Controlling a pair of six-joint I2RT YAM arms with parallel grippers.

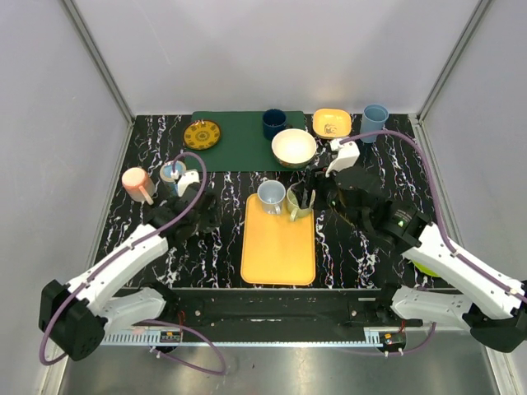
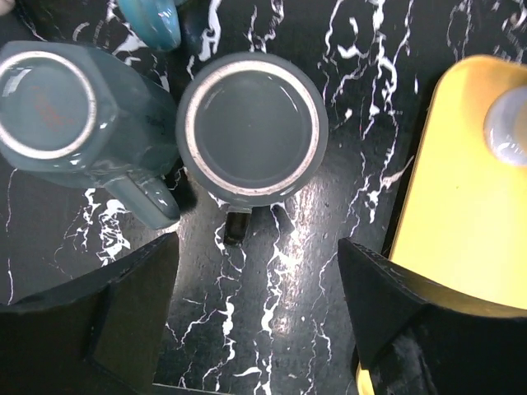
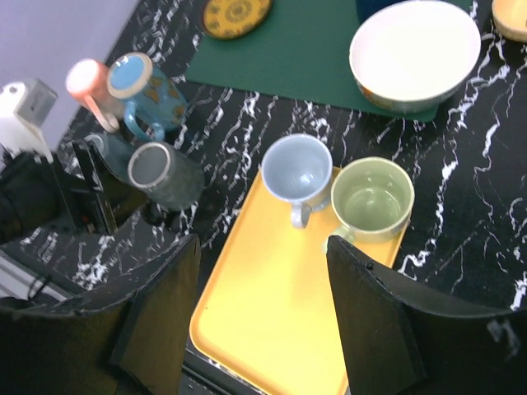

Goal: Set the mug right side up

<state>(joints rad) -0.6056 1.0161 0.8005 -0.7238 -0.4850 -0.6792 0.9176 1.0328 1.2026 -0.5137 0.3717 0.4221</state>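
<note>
Left tool (image 2: 258, 239), spread wide, hovers over the upside-down grey mug (image 2: 251, 127) on the tabletop (image 2: 272, 329) beside the yellow tray (image 2: 461, 206), where a closing finger (image 2: 123, 304) could clip the teal mug (image 2: 82, 107) just beside it.

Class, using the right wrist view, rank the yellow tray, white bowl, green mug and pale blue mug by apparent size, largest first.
Largest: the yellow tray.
Next: the white bowl.
Smallest, tied: the green mug and the pale blue mug. They stand side by side and look too alike to separate, though the green one seems slightly wider.
</note>
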